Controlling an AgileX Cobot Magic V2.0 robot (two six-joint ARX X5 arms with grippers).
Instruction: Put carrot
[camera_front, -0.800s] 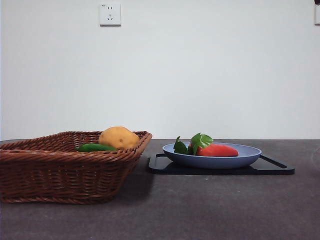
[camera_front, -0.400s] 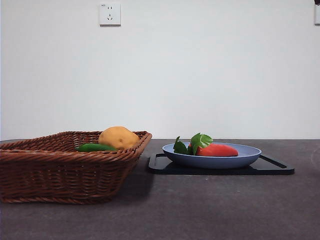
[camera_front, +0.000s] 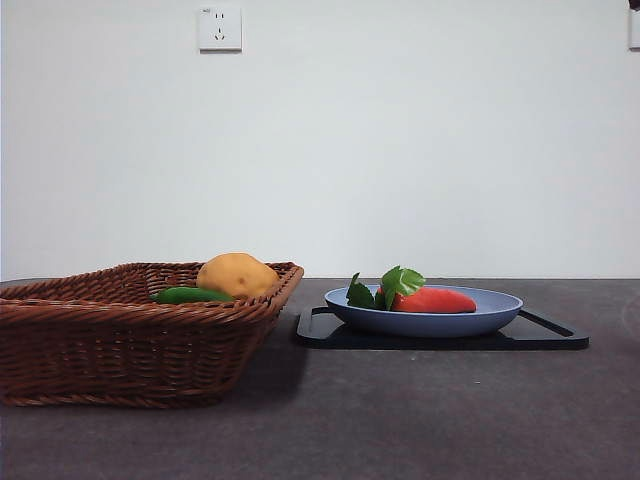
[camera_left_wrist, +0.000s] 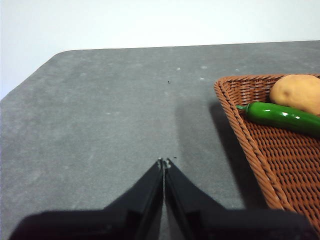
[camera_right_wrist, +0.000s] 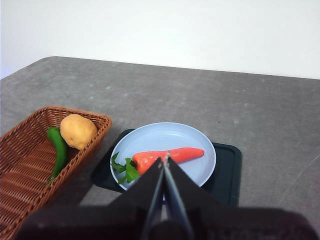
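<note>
The carrot (camera_front: 432, 300) is red-orange with green leaves and lies in a light blue plate (camera_front: 500, 312) on a black tray (camera_front: 560, 338). The right wrist view shows the carrot (camera_right_wrist: 170, 156) in the plate (camera_right_wrist: 165, 137). My right gripper (camera_right_wrist: 164, 159) is shut and empty, well above the plate. My left gripper (camera_left_wrist: 164, 162) is shut and empty, over bare table beside the wicker basket (camera_left_wrist: 270, 150). Neither gripper shows in the front view.
The brown wicker basket (camera_front: 120, 340) stands left of the tray and holds a yellow-orange potato (camera_front: 237, 275) and a dark green chili pepper (camera_front: 190, 295). In the right wrist view the basket (camera_right_wrist: 25, 170) sits beside the black tray (camera_right_wrist: 227, 170). A wall socket (camera_front: 220, 28) is on the back wall.
</note>
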